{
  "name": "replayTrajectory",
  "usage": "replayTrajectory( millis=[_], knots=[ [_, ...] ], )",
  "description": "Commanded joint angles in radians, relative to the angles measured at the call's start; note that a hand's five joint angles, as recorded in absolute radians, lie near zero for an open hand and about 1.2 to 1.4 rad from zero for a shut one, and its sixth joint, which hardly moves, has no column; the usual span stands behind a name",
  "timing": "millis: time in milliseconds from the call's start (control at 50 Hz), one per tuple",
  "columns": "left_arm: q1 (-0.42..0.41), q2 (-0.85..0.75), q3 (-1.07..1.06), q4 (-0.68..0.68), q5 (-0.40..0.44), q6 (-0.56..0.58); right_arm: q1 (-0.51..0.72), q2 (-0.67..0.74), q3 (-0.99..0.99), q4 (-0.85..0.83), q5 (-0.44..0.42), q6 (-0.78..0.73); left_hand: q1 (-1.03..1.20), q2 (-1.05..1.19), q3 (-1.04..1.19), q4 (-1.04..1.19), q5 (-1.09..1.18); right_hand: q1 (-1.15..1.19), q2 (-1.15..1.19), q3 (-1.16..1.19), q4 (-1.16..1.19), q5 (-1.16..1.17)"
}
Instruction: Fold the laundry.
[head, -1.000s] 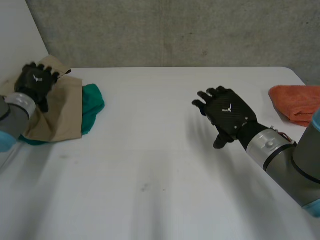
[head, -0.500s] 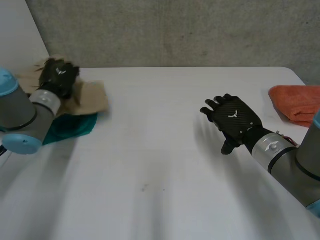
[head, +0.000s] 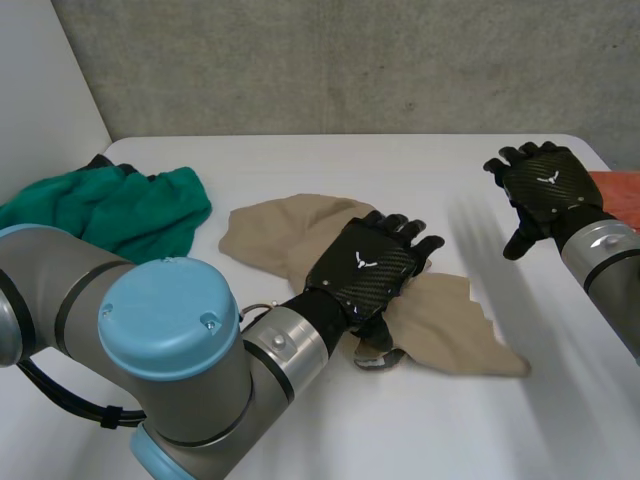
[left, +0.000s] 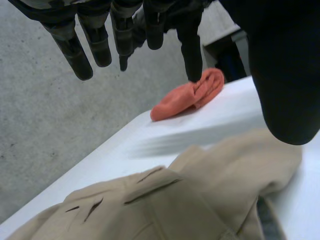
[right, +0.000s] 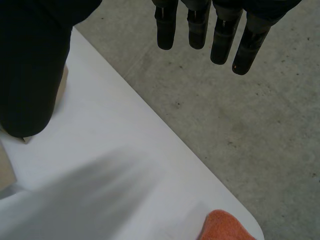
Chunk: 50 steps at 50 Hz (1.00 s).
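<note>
Left hand (head: 365, 268) open over crumpled tan cloth (head: 265, 228), right hand (head: 548, 185) open, clear; judge: flatten cloth before folding.

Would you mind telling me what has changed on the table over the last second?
The left hand swept from the far-left pile to the middle of the table, bringing the tan cloth along; its fingers are now straight over it. That uncovered the green cloth. The right hand drew back from the middle toward the orange cloth, open as before. The green and orange cloths stayed put.
</note>
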Motion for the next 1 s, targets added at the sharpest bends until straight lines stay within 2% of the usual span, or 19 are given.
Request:
replayTrajectory(
  millis=[20, 120, 280, 400, 480, 500, 560, 580, 640, 720, 800, 900, 1000],
  knots=[
    [0.106, 0.054, 0.003, -0.005, 0.001, 0.104, -0.014, -0.002, -0.015, 0.002, -0.012, 0.014, 0.000, -0.017, -0.023, -0.014, -0.033, -0.029, -0.048, -0.039, -0.061, -0.069],
    [0.166, 0.057, 0.020, -0.014, -0.010, 0.106, -0.010, -0.007, -0.019, 0.006, -0.015, 0.011, 0.071, 0.053, 0.048, 0.056, 0.038, -0.029, -0.048, -0.039, -0.061, -0.069],
    [0.156, -0.034, 0.026, -0.110, -0.034, 0.112, 0.003, -0.012, -0.018, 0.065, -0.016, 0.009, 0.077, 0.059, 0.054, 0.062, 0.044, -0.029, -0.048, -0.039, -0.061, -0.069],
    [0.142, -0.100, 0.046, -0.127, -0.030, 0.109, 0.016, -0.010, -0.012, 0.068, -0.016, -0.004, 0.141, 0.123, 0.118, 0.126, 0.108, -0.029, -0.048, -0.039, -0.061, -0.069],
    [0.131, -0.158, 0.069, -0.127, -0.039, 0.112, 0.015, -0.009, -0.012, 0.069, -0.016, -0.007, 0.361, 0.343, 0.338, 0.346, 0.328, -0.029, -0.048, -0.039, -0.061, -0.069],
    [0.122, -0.176, 0.084, -0.127, -0.041, 0.114, 0.015, -0.009, -0.012, 0.068, -0.016, -0.007, 0.486, 0.469, 0.463, 0.472, 0.453, -0.029, -0.048, -0.039, -0.061, -0.069],
    [0.120, -0.199, 0.107, -0.124, -0.041, 0.112, 0.015, -0.007, -0.009, 0.068, -0.016, -0.007, 0.678, 0.660, 0.655, 0.663, 0.645, -0.029, -0.048, -0.039, -0.061, -0.069],
    [0.122, -0.213, 0.123, -0.126, -0.041, 0.109, 0.015, -0.007, -0.007, 0.068, -0.016, -0.007, 0.864, 0.847, 0.841, 0.850, 0.831, -0.029, -0.048, -0.039, -0.061, -0.069],
    [0.126, -0.222, 0.143, -0.123, -0.042, 0.106, 0.015, -0.006, -0.006, 0.069, -0.015, -0.009, 1.208, 1.191, 1.185, 1.194, 1.175, -0.029, -0.048, -0.039, -0.061, -0.069],
    [0.126, -0.215, 0.184, -0.103, -0.076, 0.103, 0.009, -0.004, -0.004, 0.069, -0.013, -0.009, 1.209, 1.192, 1.186, 1.195, 1.176, -0.029, -0.048, -0.039, -0.061, -0.069],
    [0.120, -0.149, 0.222, -0.063, -0.155, 0.101, 0.004, -0.004, -0.007, 0.068, -0.012, -0.011, 1.209, 1.192, 1.186, 1.195, 1.176, -0.029, -0.048, -0.039, -0.061, -0.069],
    [0.119, 0.026, 0.262, 0.072, -0.203, 0.100, 0.004, -0.007, -0.015, 0.068, -0.010, -0.007, 1.209, 1.192, 1.186, 1.195, 1.176, -0.029, -0.048, -0.039, -0.061, -0.069],
    [0.116, 0.086, 0.311, 0.195, -0.223, 0.103, 0.004, -0.015, -0.024, 0.066, -0.003, -0.004, 1.209, 1.192, 1.186, 1.195, 1.176, -0.029, -0.048, -0.039, -0.061, -0.069]
  ],
)
